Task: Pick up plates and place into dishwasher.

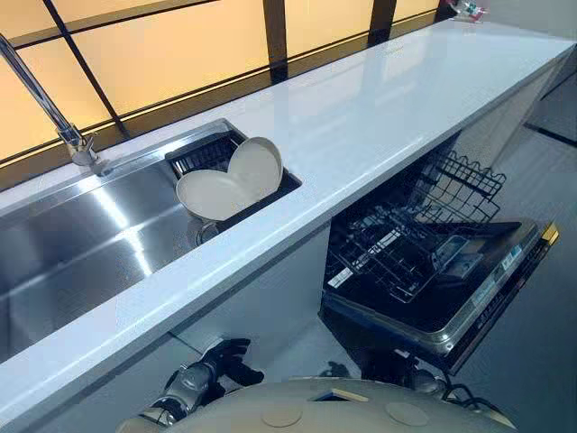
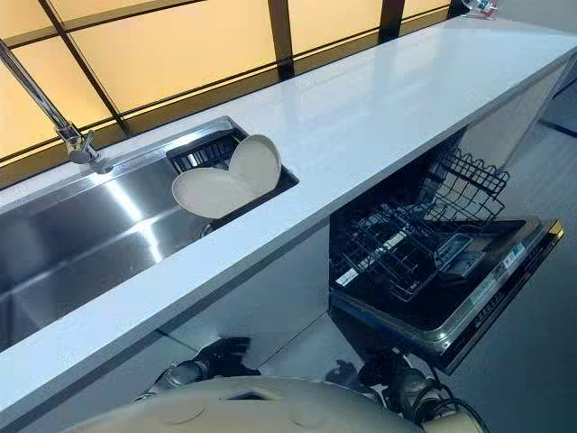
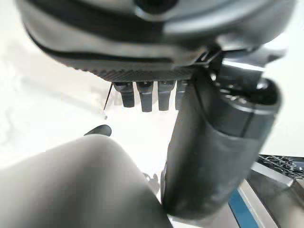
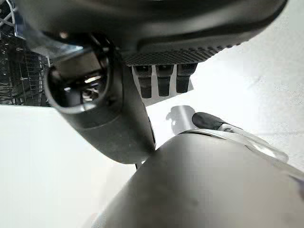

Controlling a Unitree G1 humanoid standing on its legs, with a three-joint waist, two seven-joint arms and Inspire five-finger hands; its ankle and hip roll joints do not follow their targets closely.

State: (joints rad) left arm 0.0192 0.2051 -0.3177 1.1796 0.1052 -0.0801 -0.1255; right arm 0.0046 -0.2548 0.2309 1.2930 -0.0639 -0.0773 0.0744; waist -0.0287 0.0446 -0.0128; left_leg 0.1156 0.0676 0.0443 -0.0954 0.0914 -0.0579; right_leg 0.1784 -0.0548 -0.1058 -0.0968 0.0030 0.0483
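White counter [image 1: 379, 117]; both plates [image 1: 236, 180] sit in sink [image 1: 81, 244], none loaded yet. Dishwasher [image 1: 433, 271] open, lower right of sink. L hand [image 1: 225, 356], R hand [image 4: 161, 52] below sink, relaxed, empty.

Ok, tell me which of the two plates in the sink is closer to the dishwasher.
The higher plate, on the right, next to the counter. The lower plate leans left of it, toward the tap.
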